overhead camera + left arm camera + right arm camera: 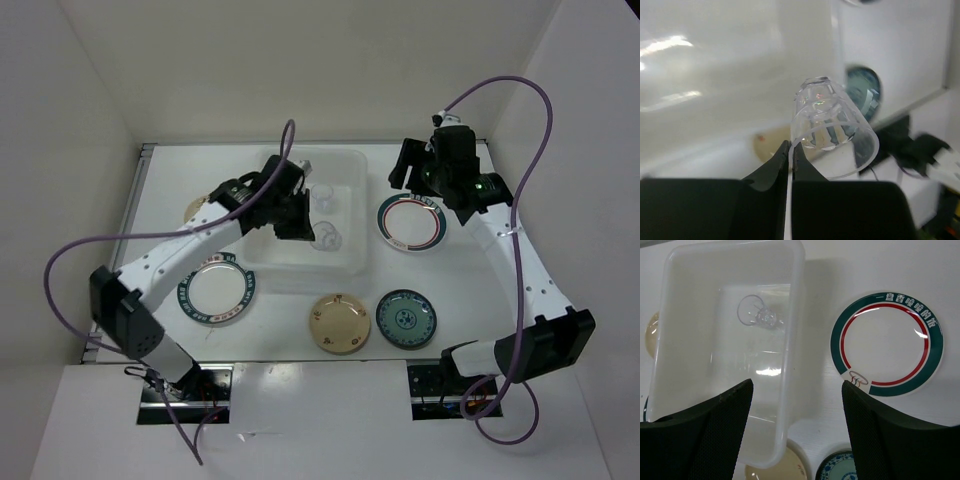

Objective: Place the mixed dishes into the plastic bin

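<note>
The translucent plastic bin (352, 262) stands mid-table. My left gripper (305, 226) hangs over it, shut on the rim of a small clear cup (832, 125), which tilts out from the fingertips. A second clear cup (322, 197) is inside the bin and stands upright in the right wrist view (757, 312). My right gripper (797, 385) is open and empty, above the gap between the bin's rim (792, 340) and the green-red rimmed plate (887, 342). On the table lie a cream-yellow plate (338, 323), a teal plate (406, 318) and a dark-rimmed white plate (216, 290).
A cream bowl (197, 210) peeks out from under the left arm at the bin's left. White walls close off the table at the back and both sides. Purple cables loop over each arm.
</note>
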Controlling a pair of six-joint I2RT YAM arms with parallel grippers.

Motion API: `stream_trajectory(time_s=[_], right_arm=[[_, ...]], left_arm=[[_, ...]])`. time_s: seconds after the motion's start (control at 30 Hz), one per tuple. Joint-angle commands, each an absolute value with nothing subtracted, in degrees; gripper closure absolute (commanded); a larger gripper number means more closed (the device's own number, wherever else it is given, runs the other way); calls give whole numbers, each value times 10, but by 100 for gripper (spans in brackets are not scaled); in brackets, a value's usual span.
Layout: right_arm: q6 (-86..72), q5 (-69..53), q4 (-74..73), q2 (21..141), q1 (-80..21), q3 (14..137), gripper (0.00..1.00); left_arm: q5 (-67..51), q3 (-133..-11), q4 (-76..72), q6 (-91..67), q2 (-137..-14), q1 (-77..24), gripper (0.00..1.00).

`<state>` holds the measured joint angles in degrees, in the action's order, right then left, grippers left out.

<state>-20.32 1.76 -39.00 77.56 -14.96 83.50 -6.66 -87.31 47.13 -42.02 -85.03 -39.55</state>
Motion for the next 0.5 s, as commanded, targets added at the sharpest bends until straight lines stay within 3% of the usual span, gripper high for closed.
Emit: stream_trajectory(time_s=[0.0,0.3,0.47], right_arm=[[-210,25,-384,739,-148,853,23],[-210,35,-395,715,-148,824,23],[-210,42,-395,715,-148,818,23]], left_arm=[[44,-929,432,-358,-936,-363,100],[57,-1074,358,-331,-1040,-252,100],[49,-1111,345,-312,-1088,-240,100]])
